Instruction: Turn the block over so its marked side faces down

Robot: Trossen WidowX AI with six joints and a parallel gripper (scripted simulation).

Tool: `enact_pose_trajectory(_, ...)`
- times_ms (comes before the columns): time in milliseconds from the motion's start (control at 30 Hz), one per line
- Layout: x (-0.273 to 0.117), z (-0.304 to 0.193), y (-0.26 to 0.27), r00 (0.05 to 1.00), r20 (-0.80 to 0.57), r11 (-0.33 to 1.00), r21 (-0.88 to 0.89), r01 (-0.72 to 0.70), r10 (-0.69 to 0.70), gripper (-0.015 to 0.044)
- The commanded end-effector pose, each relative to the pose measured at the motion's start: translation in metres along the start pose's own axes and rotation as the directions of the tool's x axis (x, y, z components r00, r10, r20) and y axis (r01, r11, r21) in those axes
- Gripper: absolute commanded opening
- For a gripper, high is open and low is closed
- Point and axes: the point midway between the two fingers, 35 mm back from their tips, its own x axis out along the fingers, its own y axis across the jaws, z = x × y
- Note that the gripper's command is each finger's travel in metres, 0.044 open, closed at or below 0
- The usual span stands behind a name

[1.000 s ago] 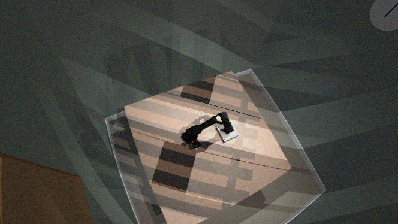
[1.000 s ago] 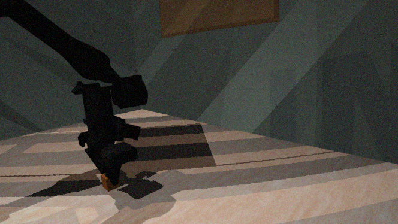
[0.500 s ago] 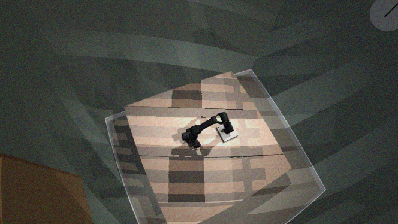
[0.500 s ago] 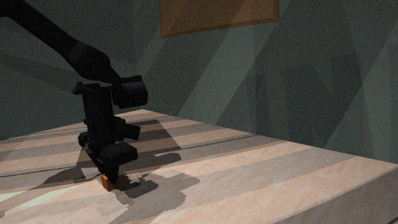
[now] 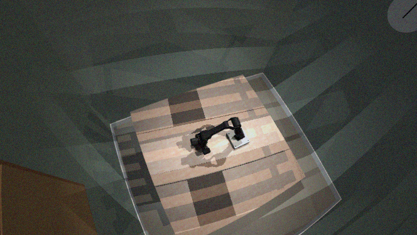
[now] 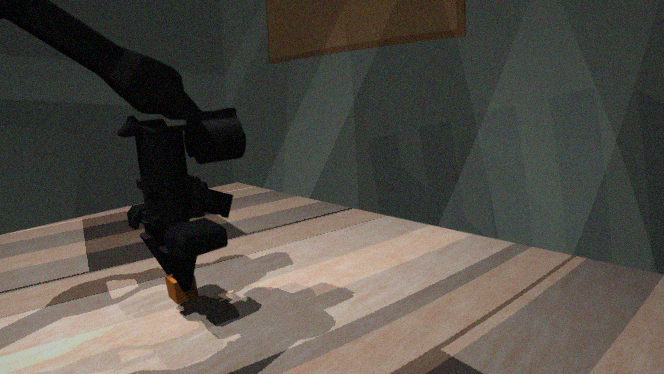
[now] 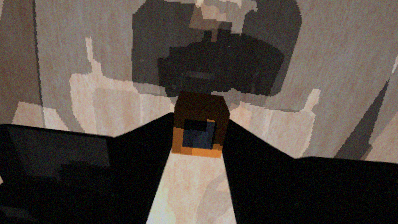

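Observation:
The orange block (image 6: 181,293) (image 7: 202,104) has a dark blue square patch (image 7: 199,140) on the side turned up towards the wrist camera. My gripper (image 7: 199,122) points down and is shut on the block, one finger on each side of it. In the exterior view the block looks held a little above the table (image 6: 400,260) (image 5: 251,188), with dark shadows beside it. One finger hides part of the block there. In the top view the arm covers the block.
The arm's white mounting plate (image 5: 237,145) shows in the top view, with the arm reaching left from it. The table has a pale outer rim (image 5: 308,147). A brown panel (image 5: 41,201) (image 6: 365,25) lies beyond the table.

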Motion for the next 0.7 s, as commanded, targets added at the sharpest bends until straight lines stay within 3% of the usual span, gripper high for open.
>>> enact_pose_trajectory(0, -0.0026, 0.0006, -0.0003, 0.999, 0.040, 1.000, -0.003, -0.001, 0.001, 0.0000)
enact_pose_trajectory(667, 0.0062, 0.0003, -0.0008, 0.938, 0.347, 1.000, -0.001, -0.004, 0.004, 0.0000)
